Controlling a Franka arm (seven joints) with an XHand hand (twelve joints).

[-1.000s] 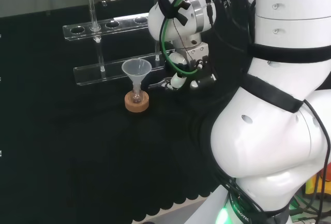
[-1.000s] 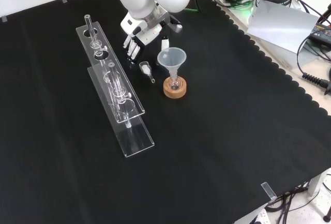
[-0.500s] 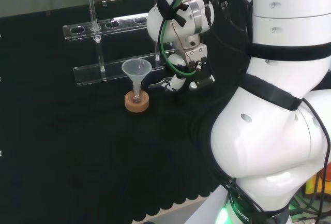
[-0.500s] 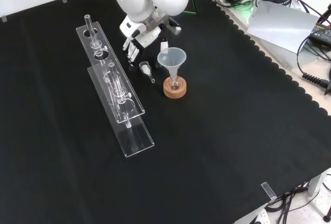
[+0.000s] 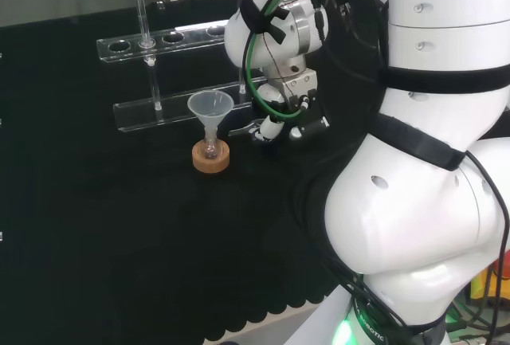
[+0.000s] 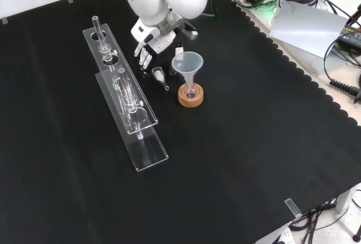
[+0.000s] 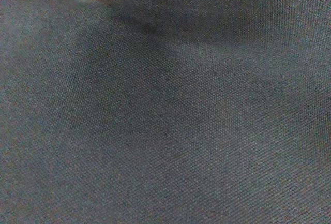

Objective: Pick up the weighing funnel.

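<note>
Just beside the weighing funnel [image 6: 159, 75] on the cloth [image 6: 242, 142], the hand [image 6: 156, 40] hangs, fingers [image 6: 142, 58] half curled, holding nothing.

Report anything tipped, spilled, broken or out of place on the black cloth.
Nothing stands out. The clear cone-shaped funnel stands upright in its small flask on the cork ring, the small clear weighing funnel lies on the cloth beside it, and the black and white robot hand is close by.

The weighing funnel [image 6: 159, 76] is seen as a small clear scoop with a short stem. It is laid flat on the black cloth [image 6: 237, 159], toward the far side, its stem turned to the near right.
</note>
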